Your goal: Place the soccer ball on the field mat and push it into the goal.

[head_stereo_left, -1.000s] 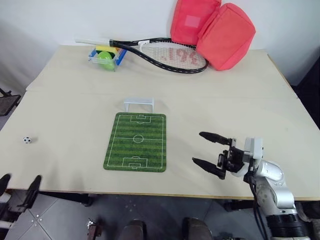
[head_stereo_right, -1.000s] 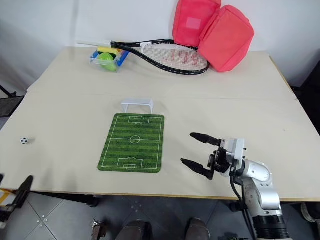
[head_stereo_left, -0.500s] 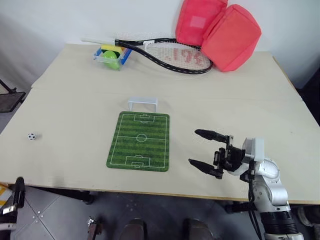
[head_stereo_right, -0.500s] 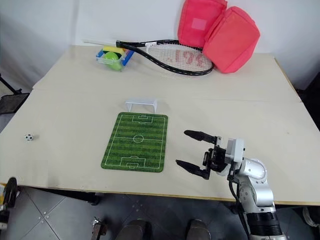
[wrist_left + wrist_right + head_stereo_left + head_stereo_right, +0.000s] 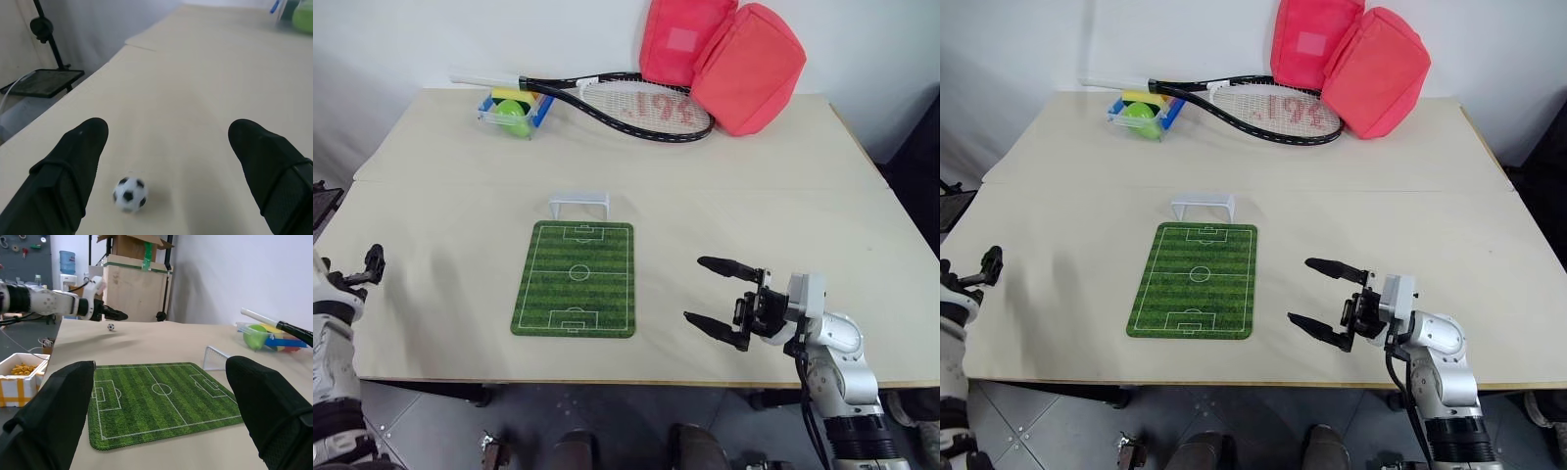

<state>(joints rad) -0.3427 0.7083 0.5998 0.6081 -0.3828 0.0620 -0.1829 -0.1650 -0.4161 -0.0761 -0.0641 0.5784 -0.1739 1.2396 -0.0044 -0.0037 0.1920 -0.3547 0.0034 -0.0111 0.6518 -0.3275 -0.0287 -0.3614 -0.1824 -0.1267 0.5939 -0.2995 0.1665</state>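
Flanking the soccer ball (image 5: 129, 194) on the table (image 5: 460, 196), left end effector (image 5: 166, 161) spread wide; right end effector (image 5: 720, 294) likewise apart.

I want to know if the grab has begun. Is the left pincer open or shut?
Open. The left pincer has both fingers spread wide, with the soccer ball lying free on the table between them.

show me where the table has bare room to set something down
Bare table runs right of the field mat, between the mat and the open right gripper. Another free band lies between the goal and the racket. The far edge is crowded: racket, ball tray, red bags.
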